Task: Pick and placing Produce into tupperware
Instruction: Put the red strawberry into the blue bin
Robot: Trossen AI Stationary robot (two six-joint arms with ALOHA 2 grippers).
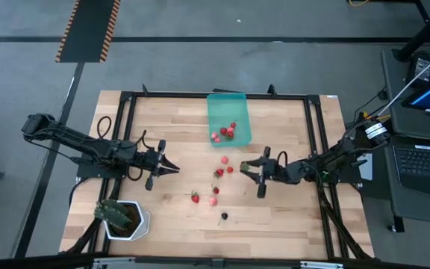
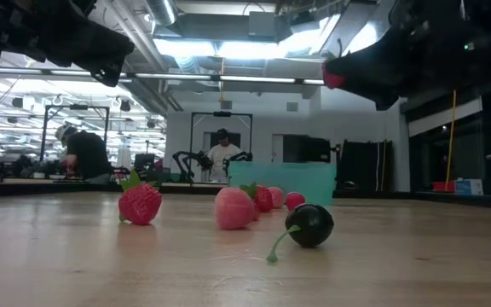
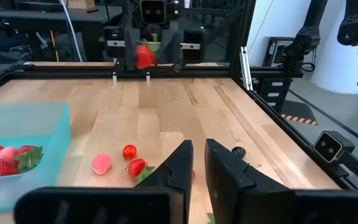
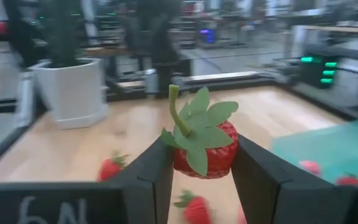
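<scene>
The teal tupperware (image 1: 228, 112) stands at the table's far middle with a few red fruits (image 1: 226, 132) in its near end. More produce lies loose on the wood in front of it: small strawberries (image 1: 219, 172) (image 1: 195, 197), a pink one (image 2: 233, 209) and a dark berry (image 1: 224, 217). My right gripper (image 1: 246, 169), right of the loose fruit, is shut on a red strawberry (image 4: 204, 149) with a green top. My left gripper (image 1: 174, 168), left of the fruit and above the table, is shut with only a thin slit between its fingers (image 3: 182, 165) and nothing in it. My right gripper pinches the strawberry's red body (image 4: 225, 155) between its two fingers (image 4: 157, 174), one on each side. The fingers lie about level and come from the table's right. The strawberry is lifted clear of the table, its leafy top and stem (image 4: 178, 115) turned toward the wrist.
A white pot with a green plant (image 1: 125, 218) stands at the near left corner. A black frame (image 1: 125, 134) runs around the table's edges. Loose fruit lies between the two grippers and bare wood along the near edge. People stand in the room beyond (image 2: 222, 153).
</scene>
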